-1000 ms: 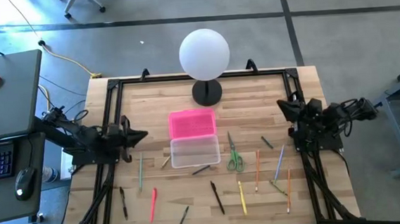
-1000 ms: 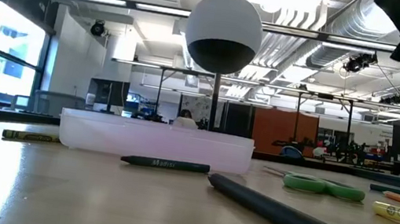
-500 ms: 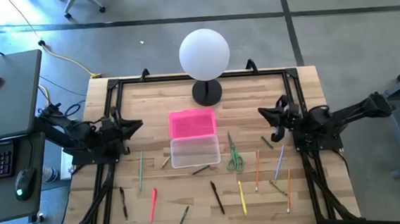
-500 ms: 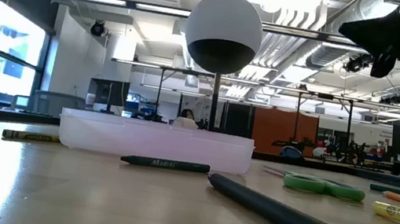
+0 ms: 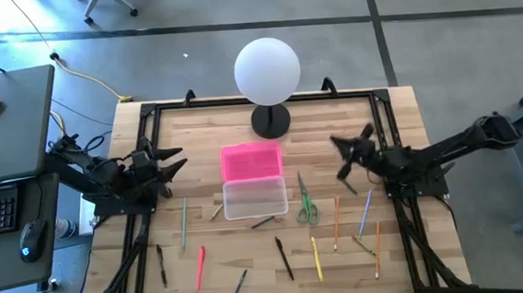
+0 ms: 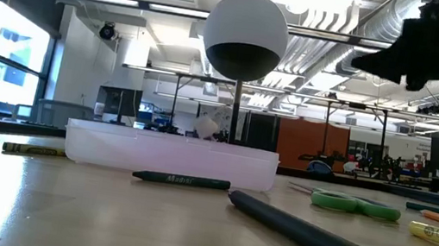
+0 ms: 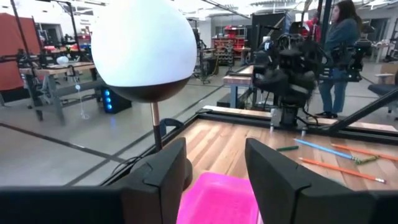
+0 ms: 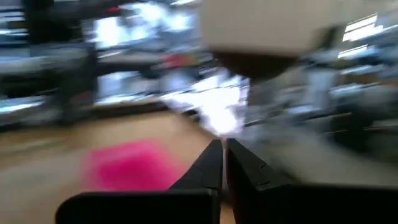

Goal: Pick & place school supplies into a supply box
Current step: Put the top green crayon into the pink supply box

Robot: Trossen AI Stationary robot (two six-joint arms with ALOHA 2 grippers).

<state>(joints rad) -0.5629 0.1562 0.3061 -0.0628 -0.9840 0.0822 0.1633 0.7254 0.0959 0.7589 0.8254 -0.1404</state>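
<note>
The supply box [image 5: 255, 199] is a clear tray standing on the middle of the table, with its pink lid [image 5: 251, 161] lying flat just beyond it. Green-handled scissors [image 5: 306, 204] and several pens and pencils, such as a red one [image 5: 199, 267] and a yellow one [image 5: 316, 258], lie scattered on the wood around it. My left gripper [image 5: 181, 160] hovers open to the left of the lid, holding nothing; its wrist view shows the lid ahead, beyond the open fingers. My right gripper [image 5: 339, 157] hovers shut to the right of the lid, holding nothing.
A white globe lamp [image 5: 267, 70] on a black base [image 5: 271, 121] stands at the table's far edge, behind the lid. A black frame [image 5: 258, 100] runs around the tabletop. In the low view a black crayon [image 6: 180, 180] and a black pen [image 6: 332, 245] lie in front of the box.
My left gripper has risen a little and opened. My right gripper, still shut, has reached out from the table's right edge toward the pink lid, rolling as it went. The box, the lid and the supplies have stayed put.
</note>
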